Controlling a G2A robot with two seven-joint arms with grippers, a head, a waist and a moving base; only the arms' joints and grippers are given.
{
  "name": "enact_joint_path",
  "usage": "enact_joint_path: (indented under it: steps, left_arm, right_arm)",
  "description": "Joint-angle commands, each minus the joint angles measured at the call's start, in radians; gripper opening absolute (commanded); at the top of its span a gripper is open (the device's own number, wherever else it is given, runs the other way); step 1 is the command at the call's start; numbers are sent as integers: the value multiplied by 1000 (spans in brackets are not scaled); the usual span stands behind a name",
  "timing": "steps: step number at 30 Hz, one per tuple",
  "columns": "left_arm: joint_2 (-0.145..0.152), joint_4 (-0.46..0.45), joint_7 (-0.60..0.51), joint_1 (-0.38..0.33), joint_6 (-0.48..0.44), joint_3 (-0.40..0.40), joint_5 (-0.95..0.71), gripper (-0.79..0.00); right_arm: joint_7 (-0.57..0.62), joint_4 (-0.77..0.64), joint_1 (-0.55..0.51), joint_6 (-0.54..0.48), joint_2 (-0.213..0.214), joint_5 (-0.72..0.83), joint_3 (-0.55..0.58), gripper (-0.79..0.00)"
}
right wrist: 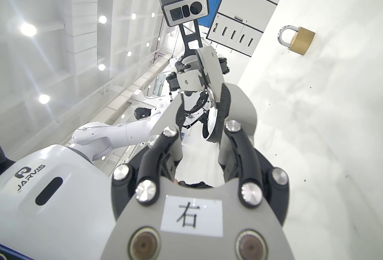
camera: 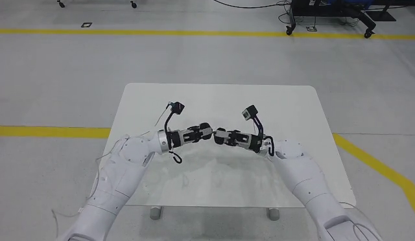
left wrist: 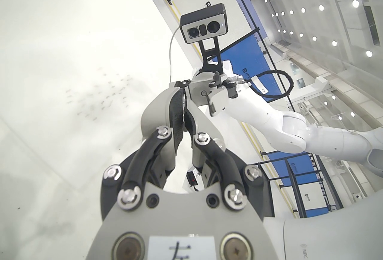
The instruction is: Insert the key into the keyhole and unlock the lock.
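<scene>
Through the right wrist view I am looking along the right hand (right wrist: pixel 202 96). It is standing open, its fingers spread to either side of the tips of the left hand (right wrist: pixel 208 78). The left hand is pinching shut on a small silver piece that I am taking for the key (right wrist: pixel 213 98). The key is sitting just beside the right hand's black pad (right wrist: pixel 223 107); whether they are touching, I cannot tell. The lock (right wrist: pixel 297 39), brass with its shackle closed, is lying loose on the counter (right wrist: pixel 329 99), well apart from both hands.

My main worry is the hand-over. So little of the key is sticking out that the right hand may clamp onto the left hand's fingertips instead. If the left hand lets go too soon, the key will be falling to the counter.

Through the left wrist view, the left hand's pads are meeting tip to tip. From this side I cannot tell how the key is angled. A skewed grip would be carrying over to the right hand and spoiling the line-up with the keyhole.

From the top view, the two hands are meeting nose to nose above the middle of the counter. Nothing is bracing the lock, so I am expecting it to slide or spin once the key pushes against it.
</scene>
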Motion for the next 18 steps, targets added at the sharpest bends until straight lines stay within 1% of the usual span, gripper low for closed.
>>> enact_joint_path:
  steps: [1, 5, 7, 11, 13, 16, 18]
  left_arm:
    - [0, 4, 2, -4, 2, 4, 1, -785]
    - [1, 11, 2, -10, 2, 12, 1, -785]
    - [1, 13, 4, -12, 1, 15, 0, -785]
    - [2, 18, 7, -16, -4, 18, -2, -785]
    - [3, 20, 9, -17, -5, 19, -5, -785]
    - [4, 22, 9, -18, -10, 20, -10, -785]
    - [5, 23, 9, -18, -13, 21, -14, -785]
  right_arm:
    - [5, -3, 0, -1, 0, 5, -3, -677]
    - [16, -7, -2, 2, 3, 15, -9, -733]
    - [18, -10, -2, 5, 4, 16, -12, -785]
    - [18, -11, -2, 4, 6, 20, -15, -785]
    - [17, -8, -1, 5, 8, 22, -15, -736]
    - [9, -2, 1, 7, 10, 18, -13, -606]
    - [3, 0, 1, 7, 12, 12, -14, -570]
